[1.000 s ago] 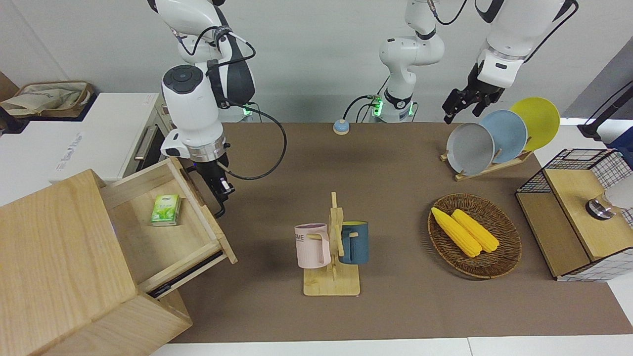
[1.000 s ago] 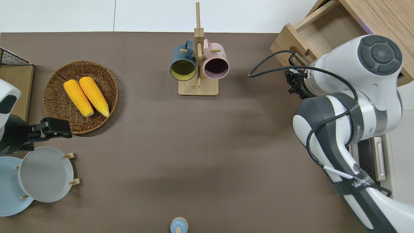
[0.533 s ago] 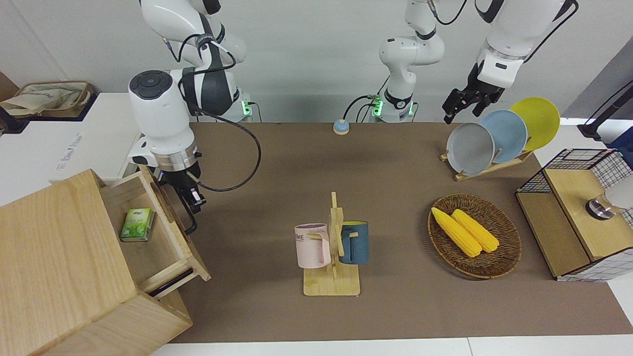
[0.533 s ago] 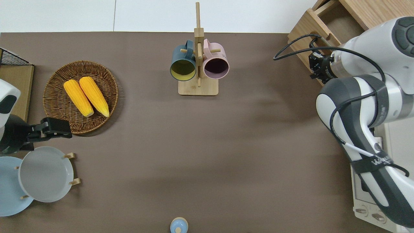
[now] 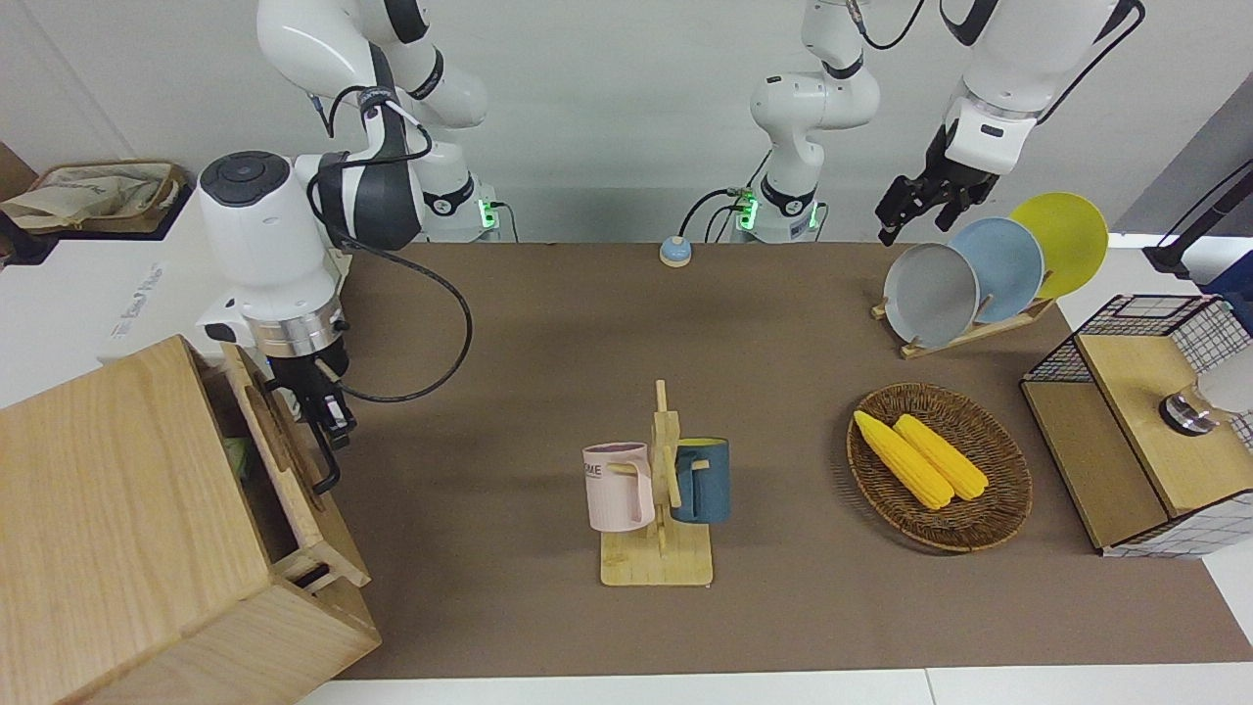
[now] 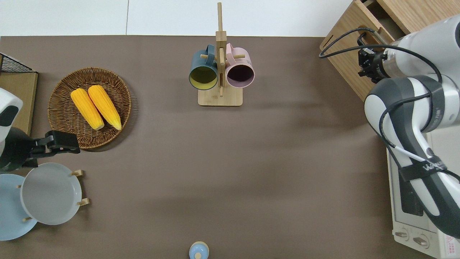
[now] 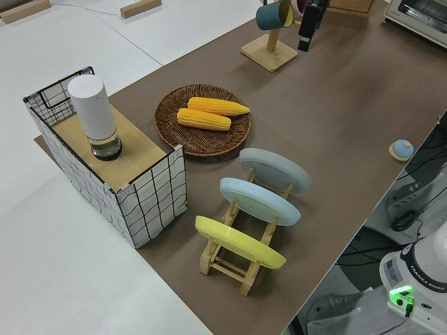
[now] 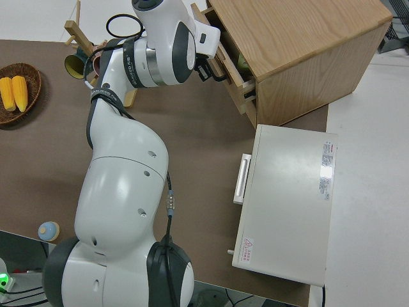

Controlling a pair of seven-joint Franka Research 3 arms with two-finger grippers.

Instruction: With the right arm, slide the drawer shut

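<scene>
I find the wide pale-wood drawer (image 5: 284,446) nearly home in its big pale-wood box (image 5: 117,529) — a narrow gap remains. My right claw (image 5: 328,431) sits at the black loop handle (image 5: 326,468); whether spread or pinching, I cannot tell. I judge a straight, square push best — no skew.

Pale matt wood drawer (image 5: 284,460) (black metal handle (image 5: 326,460)); glossy white plastic right arm (image 5: 259,245).
</scene>
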